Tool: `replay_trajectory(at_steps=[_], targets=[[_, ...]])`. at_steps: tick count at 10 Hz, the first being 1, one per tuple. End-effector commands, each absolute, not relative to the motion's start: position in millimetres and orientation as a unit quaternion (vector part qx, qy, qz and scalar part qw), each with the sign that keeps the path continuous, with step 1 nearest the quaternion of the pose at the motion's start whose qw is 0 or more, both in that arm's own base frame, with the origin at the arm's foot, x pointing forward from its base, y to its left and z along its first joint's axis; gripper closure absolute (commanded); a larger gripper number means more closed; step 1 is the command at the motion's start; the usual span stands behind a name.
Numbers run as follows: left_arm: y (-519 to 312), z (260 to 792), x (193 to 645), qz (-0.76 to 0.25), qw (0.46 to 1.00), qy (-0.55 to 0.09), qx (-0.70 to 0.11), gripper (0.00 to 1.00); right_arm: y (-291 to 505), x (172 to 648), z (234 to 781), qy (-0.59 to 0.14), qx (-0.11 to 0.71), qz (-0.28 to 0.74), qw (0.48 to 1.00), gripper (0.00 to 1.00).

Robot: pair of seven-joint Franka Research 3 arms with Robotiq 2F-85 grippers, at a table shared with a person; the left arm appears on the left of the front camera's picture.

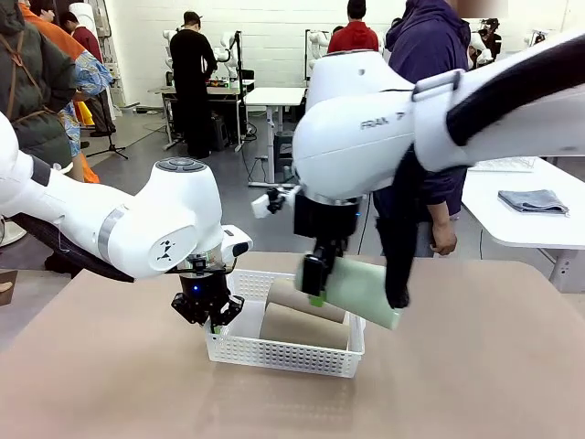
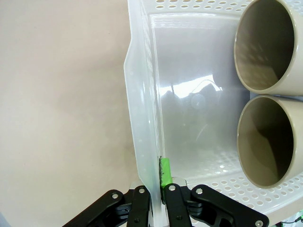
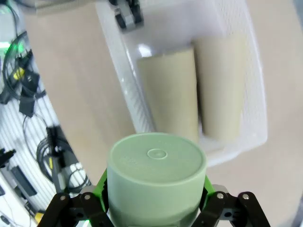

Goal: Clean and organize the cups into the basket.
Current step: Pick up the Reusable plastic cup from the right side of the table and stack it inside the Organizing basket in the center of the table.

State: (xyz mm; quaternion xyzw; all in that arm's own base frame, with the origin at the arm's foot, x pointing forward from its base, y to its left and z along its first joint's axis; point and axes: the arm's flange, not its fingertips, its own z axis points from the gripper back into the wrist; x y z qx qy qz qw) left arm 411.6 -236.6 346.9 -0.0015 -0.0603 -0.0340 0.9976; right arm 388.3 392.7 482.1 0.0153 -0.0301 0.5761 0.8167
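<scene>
The white lattice basket [image 1: 283, 352] sits mid-table with two beige cups [image 1: 306, 322] lying side by side inside. My left gripper [image 1: 212, 318] is shut on the basket's left wall; in the left wrist view the gripper [image 2: 158, 187] pinches that wall [image 2: 144, 118], with the beige cups' open mouths [image 2: 265, 42] at the right. My right gripper [image 1: 322, 279] is shut on the mint green cup [image 1: 361, 291], held tilted just above the basket's right side. In the right wrist view the green cup's base [image 3: 156, 172] sits between the fingers, above the basket [image 3: 251, 118] and the beige cups [image 3: 173, 94].
A person [image 1: 430, 110] stands at the far side of the table. A white side table with a folded grey cloth [image 1: 533, 200] is at the right. Bare tan tabletop [image 1: 119, 384] surrounds the basket.
</scene>
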Motion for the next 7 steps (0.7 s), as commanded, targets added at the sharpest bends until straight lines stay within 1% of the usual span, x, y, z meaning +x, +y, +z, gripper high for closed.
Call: replay_trajectory(at_steps=[1,3,7], targets=[[-236,349,411,-0.035,0.997,-0.064,-0.001,1.00,404,410,481,-0.066,0.048,0.599,0.796,0.21],[-236,349,411,-0.035,0.997,-0.064,-0.001,1.00,398,424,482,-0.106,0.086,0.607,0.783,0.21],[-236,349,411,-0.035,0.997,-0.064,-0.001,1.00,381,437,474,-0.154,0.137,0.618,0.759,0.21]])
